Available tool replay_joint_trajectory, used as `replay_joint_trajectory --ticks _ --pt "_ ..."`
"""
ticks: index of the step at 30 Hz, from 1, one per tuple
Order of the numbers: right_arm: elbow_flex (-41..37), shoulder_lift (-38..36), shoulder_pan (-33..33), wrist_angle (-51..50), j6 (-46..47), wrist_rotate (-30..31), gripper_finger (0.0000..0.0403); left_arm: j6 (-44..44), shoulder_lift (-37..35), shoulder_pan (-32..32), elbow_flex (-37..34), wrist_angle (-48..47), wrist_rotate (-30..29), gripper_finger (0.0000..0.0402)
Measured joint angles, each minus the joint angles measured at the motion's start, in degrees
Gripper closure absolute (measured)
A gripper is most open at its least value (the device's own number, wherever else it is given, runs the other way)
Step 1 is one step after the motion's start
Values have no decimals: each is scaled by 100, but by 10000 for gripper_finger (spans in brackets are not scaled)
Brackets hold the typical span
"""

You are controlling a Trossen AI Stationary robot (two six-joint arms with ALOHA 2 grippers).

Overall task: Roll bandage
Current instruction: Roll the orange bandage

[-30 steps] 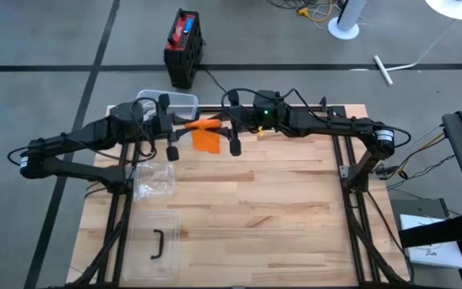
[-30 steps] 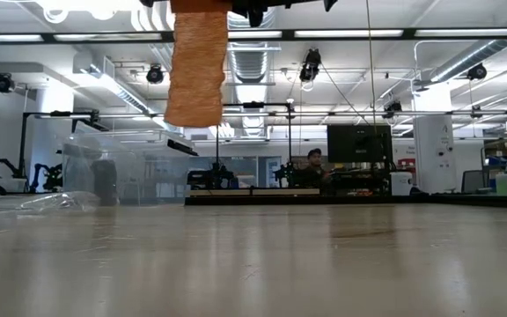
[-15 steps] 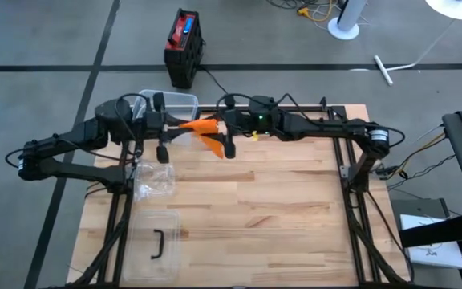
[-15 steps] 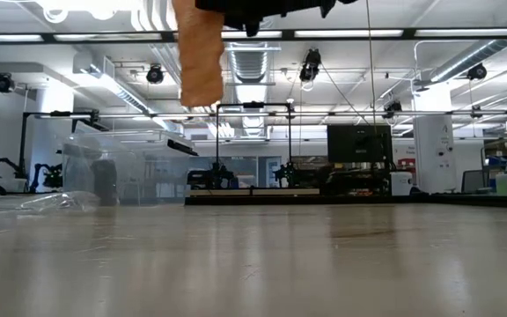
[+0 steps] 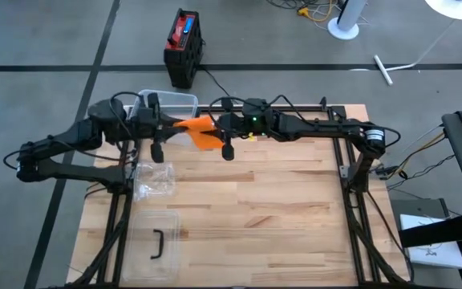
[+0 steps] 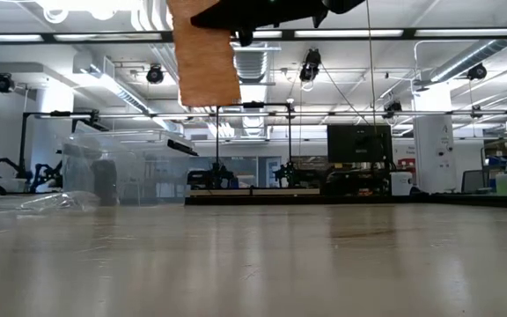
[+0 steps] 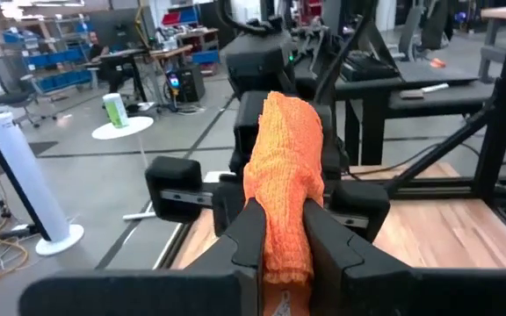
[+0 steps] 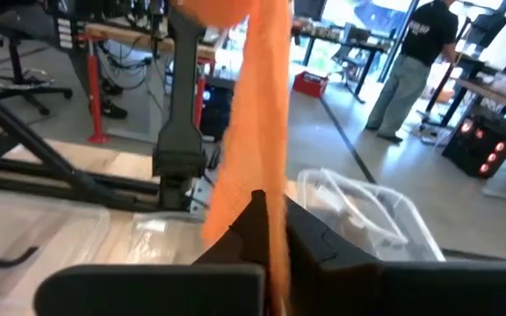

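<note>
High view: both arms are holding the orange bandage [image 5: 203,132] in the air above the table's [image 5: 295,209] far edge.
Left gripper [image 7: 281,235] is pinching one end of the bandage between closed fingers; right gripper [image 8: 271,230] is clamping shut on the hanging strip. Bandage is hanging clear of the wood, near a clear plastic container [image 5: 175,101]; a plastic bag [image 5: 152,178] is lying below.

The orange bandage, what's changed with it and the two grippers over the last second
Both arms drifted toward the table's left, carrying the orange bandage with them in the air. The right gripper let go for a moment, then closed on the bandage again; the hanging tail swung and now shows broad in the low view. The left gripper stayed clamped on it. The clear container, plastic bag and lid did not move.
</note>
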Motion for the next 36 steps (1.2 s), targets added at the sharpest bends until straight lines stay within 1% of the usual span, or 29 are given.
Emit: replay_joint_trajectory --ticks 3,6,10,18,25,27,29,36 --pt "1 0 -1 -203 2 -2 401 -41 -85 3 33 -92 -64 370" --pt "2 0 3 -431 61 -4 402 -32 -118 4 235 -299 -281 369" --pt "-2 -2 78 -487 136 -27 402 8 -92 4 493 -554 -728 369" --pt "-46 -2 268 -529 192 29 403 73 94 4 406 -624 -1338 368" --pt "40 -2 174 -553 184 32 397 733 263 -4 380 -494 -1298 368" --pt "111 -13 148 -554 317 20 382 921 277 -4 380 -446 -1240 368" --pt "150 -24 141 -560 398 19 357 1158 289 -4 380 -388 -1227 368" --pt "151 -173 145 -715 487 20 247 2067 284 -7 378 -266 -1199 368"
